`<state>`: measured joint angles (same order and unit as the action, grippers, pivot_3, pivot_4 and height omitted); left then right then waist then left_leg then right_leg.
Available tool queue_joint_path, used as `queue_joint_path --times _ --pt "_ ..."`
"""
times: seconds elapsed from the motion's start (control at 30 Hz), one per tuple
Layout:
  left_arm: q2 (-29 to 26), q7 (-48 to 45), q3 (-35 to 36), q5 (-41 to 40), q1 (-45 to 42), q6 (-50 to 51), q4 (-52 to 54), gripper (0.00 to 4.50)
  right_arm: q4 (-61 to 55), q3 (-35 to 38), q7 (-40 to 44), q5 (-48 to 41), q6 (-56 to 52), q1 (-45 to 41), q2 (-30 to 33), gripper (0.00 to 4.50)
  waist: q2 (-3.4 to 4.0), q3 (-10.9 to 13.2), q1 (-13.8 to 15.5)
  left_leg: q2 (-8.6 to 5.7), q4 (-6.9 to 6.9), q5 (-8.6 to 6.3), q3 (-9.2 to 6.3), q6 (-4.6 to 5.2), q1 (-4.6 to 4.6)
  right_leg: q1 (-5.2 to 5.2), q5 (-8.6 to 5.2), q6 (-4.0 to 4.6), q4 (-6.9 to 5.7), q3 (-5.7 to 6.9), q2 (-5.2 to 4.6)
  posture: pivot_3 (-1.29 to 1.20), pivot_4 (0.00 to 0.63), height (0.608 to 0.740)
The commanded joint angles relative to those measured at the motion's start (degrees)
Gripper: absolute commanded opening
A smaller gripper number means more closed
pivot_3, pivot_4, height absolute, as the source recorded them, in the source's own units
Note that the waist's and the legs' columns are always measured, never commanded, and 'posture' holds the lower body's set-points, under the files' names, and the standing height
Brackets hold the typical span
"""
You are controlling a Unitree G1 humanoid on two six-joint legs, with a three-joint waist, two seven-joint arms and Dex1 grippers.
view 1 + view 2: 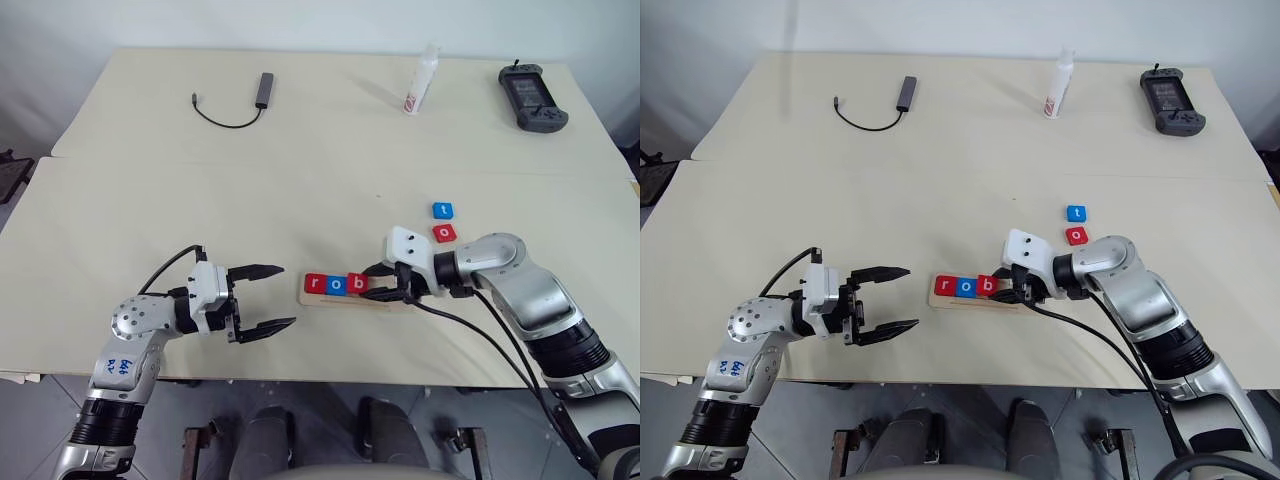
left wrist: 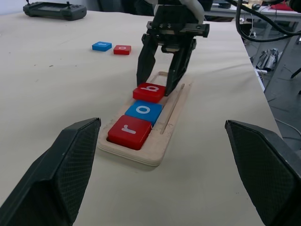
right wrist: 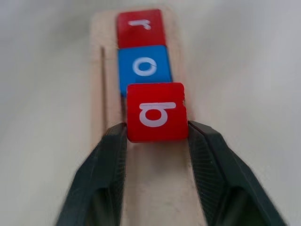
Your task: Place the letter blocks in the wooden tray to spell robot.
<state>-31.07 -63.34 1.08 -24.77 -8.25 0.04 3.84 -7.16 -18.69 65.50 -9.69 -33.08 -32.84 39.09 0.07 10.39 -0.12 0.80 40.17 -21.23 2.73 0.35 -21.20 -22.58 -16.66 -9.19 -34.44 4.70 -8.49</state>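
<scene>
A: Jaws on the right gripper (image 3: 155,134) straddle the red square "b" block (image 3: 156,112), one finger at each side; grip or release, I cannot tell. It sits third in the long pale-wood tray (image 1: 345,297), after red "r" and blue "o".

B: Left gripper (image 1: 262,297)?

A: Wide, empty, beside the tray's near end. Farther off, right-arm side: red "o" block (image 1: 445,233), then blue "t" block (image 1: 443,210). Tray runs left-right.

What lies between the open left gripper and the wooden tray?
Nothing: only bare table separates the left gripper from the near end of the wooden tray. The left eye view shows this stretch, and the left wrist view confirms it.
</scene>
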Motion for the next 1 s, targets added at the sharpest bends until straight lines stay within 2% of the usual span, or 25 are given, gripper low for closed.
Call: queue_joint_path --times 0.03,0.1,0.3,0.4,0.6,0.67,0.77,0.9,1.0 --pt "-0.1 0.3 0.3 -0.3 0.3 -0.6 2.4 4.50 -2.3 1.3 0.3 -0.8 0.1 -0.5 0.7 3.19 0.00 0.0 0.0 0.00 0.00 0.00 0.00 0.00 0.00 0.00 0.00 0.00 0.00 0.00 0.00 0.00 0.150 0.740" --pt "0.0 0.3 0.0 -0.4 0.5 -0.6 2.7 4.50 -2.7 2.9 0.3 -1.3 1.0 -0.3 1.3 3.85 0.00 0.0 0.0 0.00 0.00 0.00 0.00 0.00 0.00 0.00 0.00 0.00 0.00 0.00 0.00 0.00 0.150 0.740" --pt "0.0 0.2 0.1 -0.3 -0.3 -0.5 2.2 4.50 -4.5 8.2 1.2 -4.0 2.3 2.5 4.8 3.85 -0.01 0.0 0.1 -0.01 0.00 0.00 -0.01 0.01 -0.01 0.00 0.00 0.00 0.01 0.00 0.00 0.00 0.150 0.740" --pt "0.0 0.3 0.0 -0.2 0.1 -0.6 2.3 4.50 -7.0 13.2 0.7 -7.4 2.8 6.5 5.2 3.85 0.00 0.0 0.1 0.00 -0.03 0.00 0.00 0.01 0.00 0.01 0.00 0.00 0.01 0.00 0.00 0.00 0.150 0.740" --pt "0.4 1.8 2.1 -1.6 0.7 0.3 1.3 4.50 -9.1 26.2 -4.2 -9.9 13.3 20.3 3.5 3.85 -0.01 0.0 0.5 -0.02 -0.05 -0.01 0.02 0.01 0.01 0.03 0.00 0.00 0.04 -0.01 -0.01 0.00 0.150 0.740" --pt "0.3 3.1 3.6 -1.6 0.3 0.4 -0.2 4.50 -10.0 33.2 -7.3 -13.8 13.4 24.8 0.9 3.85 -0.01 0.0 0.5 -0.01 -0.06 -0.01 0.03 0.01 0.03 0.03 0.00 0.00 0.04 -0.02 0.00 0.00 0.150 0.740" --pt "-0.9 3.4 5.2 -1.4 0.1 0.8 -1.6 4.50 -11.3 43.1 -9.5 -16.7 15.5 33.0 -0.8 4.47 0.00 0.0 0.6 0.00 -0.06 0.00 0.05 0.01 0.05 0.02 0.00 0.00 0.00 -0.03 0.00 0.00 0.150 0.740" --pt "-1.8 3.1 6.1 -1.5 -0.6 1.0 -3.2 4.50 -11.4 50.2 -8.9 -16.5 20.9 41.9 -0.9 4.47 0.01 0.0 1.1 -0.02 -0.07 -0.01 0.11 0.02 0.07 0.03 0.00 0.00 0.01 -0.07 0.00 0.00 0.150 0.740" --pt "-1.9 2.8 6.3 -1.3 -1.7 0.9 -4.3 4.50 -10.4 52.5 -9.3 -16.0 24.7 46.3 -1.8 4.47 0.01 0.0 1.3 -0.01 -0.07 -0.01 0.15 0.03 0.15 0.06 0.00 0.00 0.00 -0.11 0.01 0.00 0.150 0.740"
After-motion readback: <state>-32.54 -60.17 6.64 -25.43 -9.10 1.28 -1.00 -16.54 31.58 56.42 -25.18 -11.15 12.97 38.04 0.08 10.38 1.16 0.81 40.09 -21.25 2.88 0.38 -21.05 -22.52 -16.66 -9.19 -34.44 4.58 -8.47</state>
